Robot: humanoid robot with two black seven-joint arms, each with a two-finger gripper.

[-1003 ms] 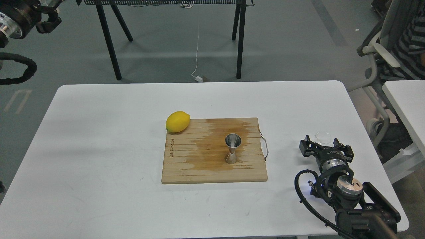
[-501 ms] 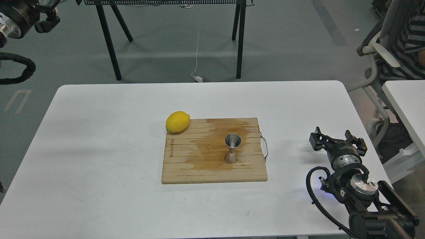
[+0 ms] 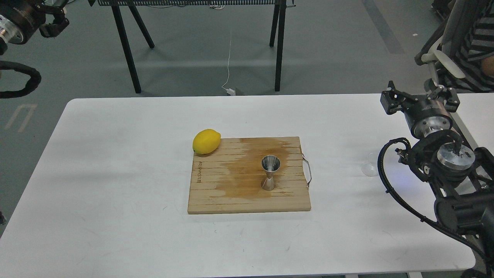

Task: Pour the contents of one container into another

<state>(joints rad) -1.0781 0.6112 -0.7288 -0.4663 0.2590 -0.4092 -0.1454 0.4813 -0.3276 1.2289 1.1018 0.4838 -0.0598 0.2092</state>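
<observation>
Right pincer [image 3: 419, 96] spread wide, empty; clear cup [image 3: 370, 165] sits below-left of it, hard to see, easily knocked over.

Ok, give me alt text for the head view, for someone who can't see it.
A steel jigger stands upright on a wet-stained wooden board beside a lemon on a white table. A tiny clear cup sits at right, below the empty right gripper.
</observation>
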